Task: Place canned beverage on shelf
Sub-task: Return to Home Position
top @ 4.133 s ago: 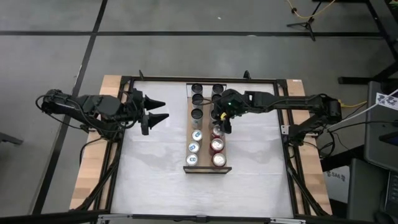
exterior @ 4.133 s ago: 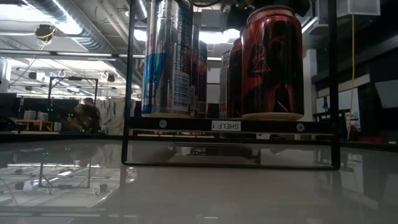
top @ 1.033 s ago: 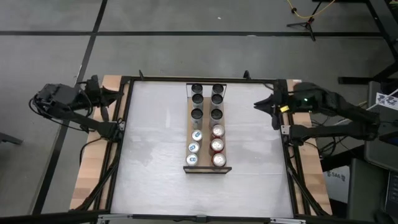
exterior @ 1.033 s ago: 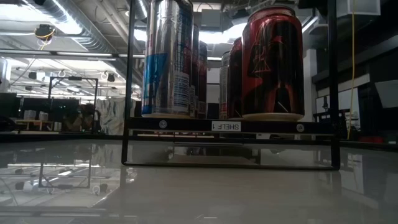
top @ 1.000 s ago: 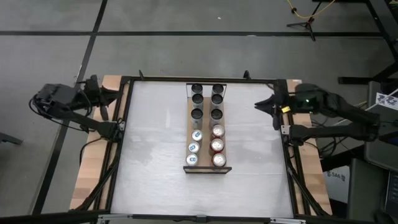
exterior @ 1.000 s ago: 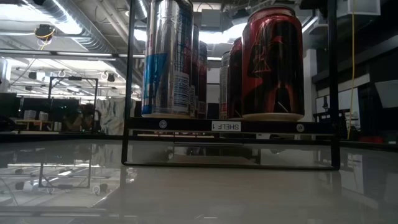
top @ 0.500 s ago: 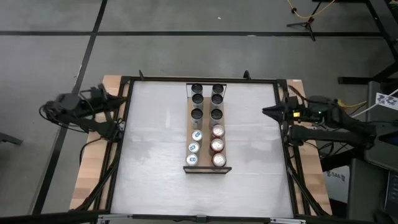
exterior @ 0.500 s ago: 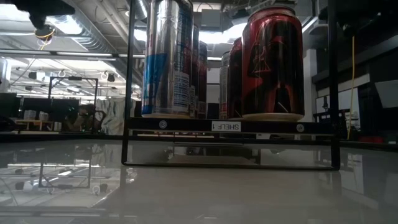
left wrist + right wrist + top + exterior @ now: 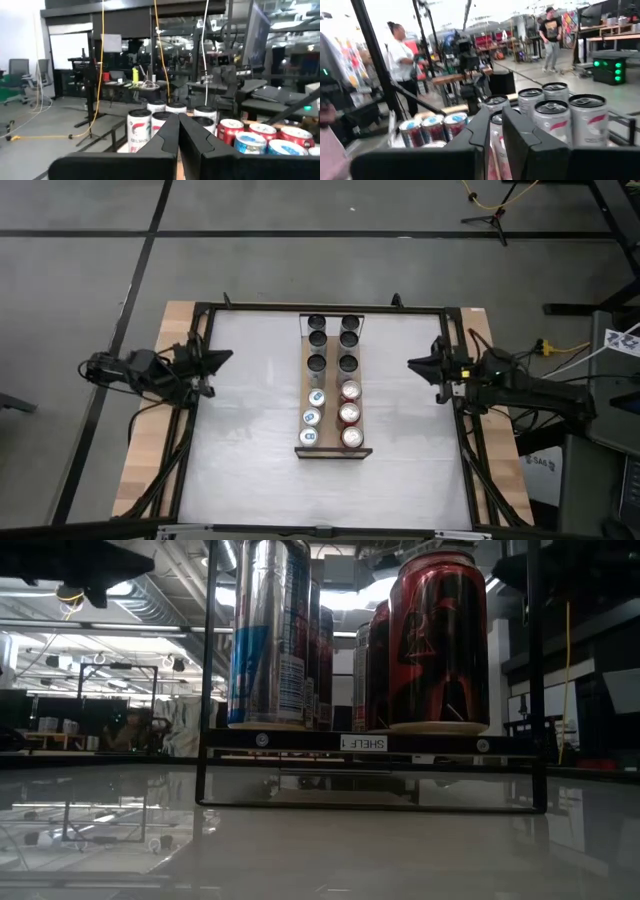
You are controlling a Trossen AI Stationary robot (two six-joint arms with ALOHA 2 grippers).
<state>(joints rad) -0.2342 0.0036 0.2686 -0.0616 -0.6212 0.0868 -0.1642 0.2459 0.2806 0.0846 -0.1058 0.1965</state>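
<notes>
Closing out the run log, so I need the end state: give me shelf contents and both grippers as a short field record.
shelf: middle of the table, twelve upright cans, two columns of six
half away from lip: six white pink cans
lip half, left arm's side: three blue cans
lip half, right arm's side: three red cans
left gripper: shut, empty, at table's left edge
right gripper: slightly open, empty, at table's right edge
</notes>
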